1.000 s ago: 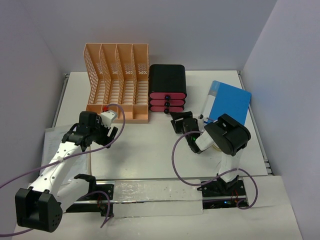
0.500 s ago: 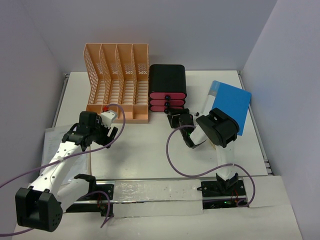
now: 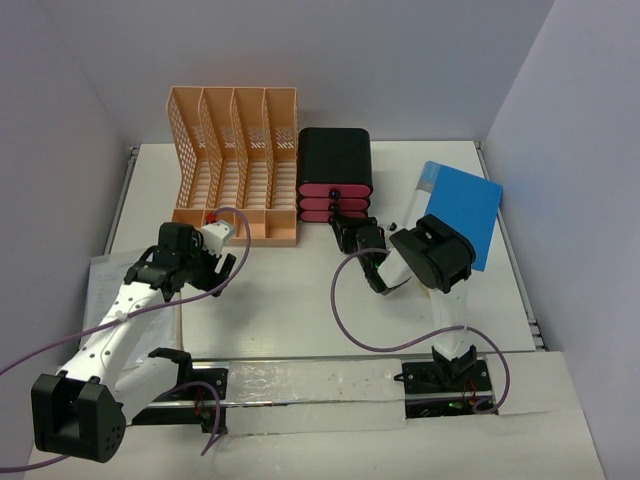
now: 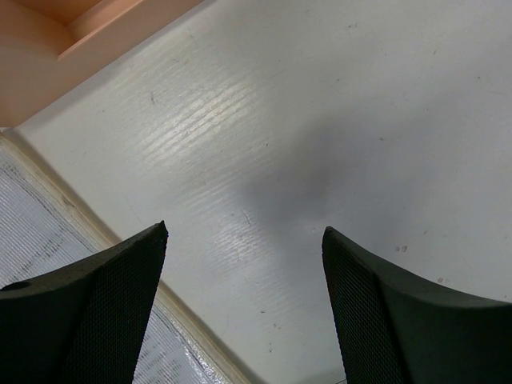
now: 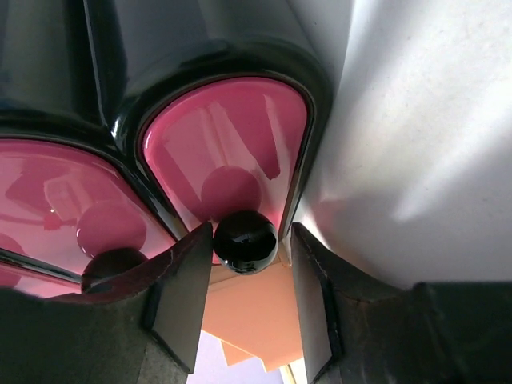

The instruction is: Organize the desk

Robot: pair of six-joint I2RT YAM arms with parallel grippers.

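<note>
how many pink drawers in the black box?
3, stacked in the front of the black box: top drawer, middle drawer, bottom drawer. None seems hidden.

White desk, peach lattice rack, black box with pink drawers, blue folder

Nothing legible shows on the desk; faint marks on the paper sheet are too blurred to read.
</note>
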